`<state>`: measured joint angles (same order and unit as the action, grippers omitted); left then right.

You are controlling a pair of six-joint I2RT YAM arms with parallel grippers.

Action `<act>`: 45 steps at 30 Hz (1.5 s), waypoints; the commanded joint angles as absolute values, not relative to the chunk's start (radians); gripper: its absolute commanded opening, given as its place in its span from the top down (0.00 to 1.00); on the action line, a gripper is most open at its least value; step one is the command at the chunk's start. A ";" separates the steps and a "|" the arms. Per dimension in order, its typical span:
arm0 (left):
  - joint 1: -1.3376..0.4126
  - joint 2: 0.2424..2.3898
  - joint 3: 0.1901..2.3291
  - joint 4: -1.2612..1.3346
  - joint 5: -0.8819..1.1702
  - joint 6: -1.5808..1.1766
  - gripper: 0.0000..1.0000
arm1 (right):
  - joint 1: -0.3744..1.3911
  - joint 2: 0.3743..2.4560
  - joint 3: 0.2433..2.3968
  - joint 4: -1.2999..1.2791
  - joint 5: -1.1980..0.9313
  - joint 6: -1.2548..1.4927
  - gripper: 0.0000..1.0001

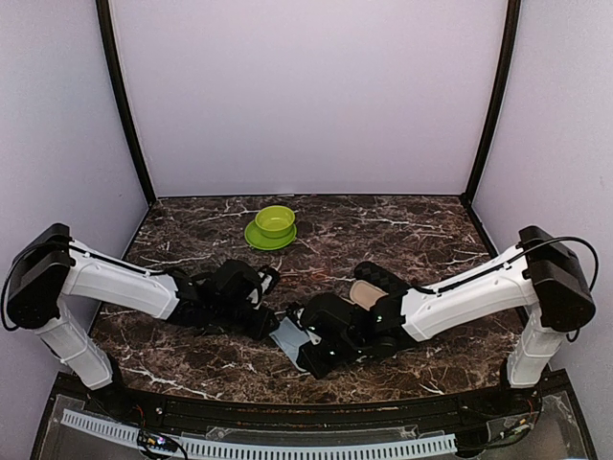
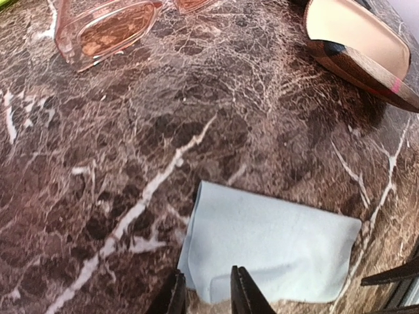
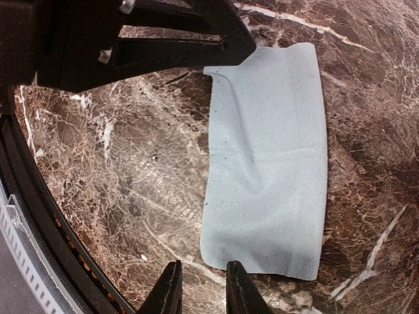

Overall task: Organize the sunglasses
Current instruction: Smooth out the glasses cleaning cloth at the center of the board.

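Beyond left claw [image 2: 206,296], sunglasses [image 2: 105,29] (well apart)

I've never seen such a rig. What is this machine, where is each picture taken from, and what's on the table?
The machine is a left arm and a right arm, each ending in a two-finger gripper. The overhead picture looks down from behind them; the other two come from wrist cameras. On the marble table lie a light blue cloth, reddish-brown sunglasses, a striped case and a green bowl on a plate. The left gripper and right gripper sit at the cloth's edges; whether they pinch it is unclear.
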<state>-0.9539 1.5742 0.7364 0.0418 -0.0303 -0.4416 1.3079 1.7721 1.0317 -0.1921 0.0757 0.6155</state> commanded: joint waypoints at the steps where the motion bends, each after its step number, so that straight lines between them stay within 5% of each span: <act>1: -0.959 1.634 0.804 0.008 -0.061 -0.414 0.74 | 1.288 1.769 1.009 -0.134 0.081 0.639 0.76; 36: -0.960 1.614 0.759 -0.137 -0.259 -0.360 0.75 | 1.277 1.807 0.954 -0.194 0.014 0.607 0.88; 45: -0.960 1.528 0.763 -0.093 -0.174 -0.410 0.72 | 1.277 1.817 0.972 -0.183 0.003 0.587 0.88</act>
